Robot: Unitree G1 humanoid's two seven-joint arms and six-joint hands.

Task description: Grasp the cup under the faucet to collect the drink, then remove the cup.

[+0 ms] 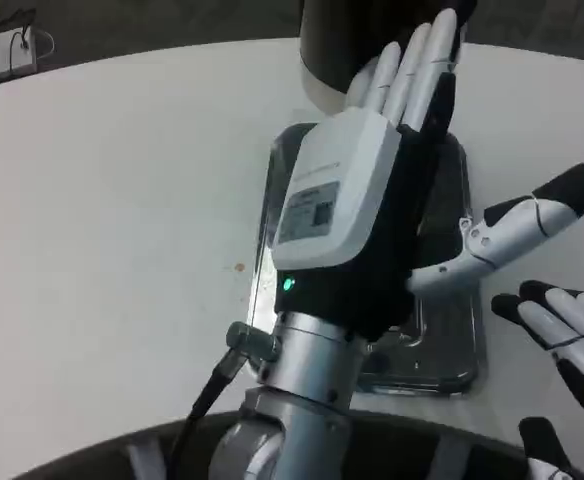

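Two hands empty, fingers spread: left hand [357, 190] above drip tray [442, 345], right hand [572, 340] near right. Reach far, slowly, toward dispenser [337, 40]; cup hidden.

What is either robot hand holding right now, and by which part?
Nothing that shows. The left robot hand reaches, fingers straight, toward the dark dispenser; the right robot hand hangs spread beside the tray.

Bench [102, 230]: smooth white top, faint sheen, small brownish speck. Tray [442, 370]: polished metal, mirror-glossy, reflecting the dark shapes above. Left hand [372, 190]: back in matt white plastic with a printed label, black palm parts dull. Forearm [302, 385]: brushed silver metal. Right hand [562, 320]: glossy white plastic, matt black tips.
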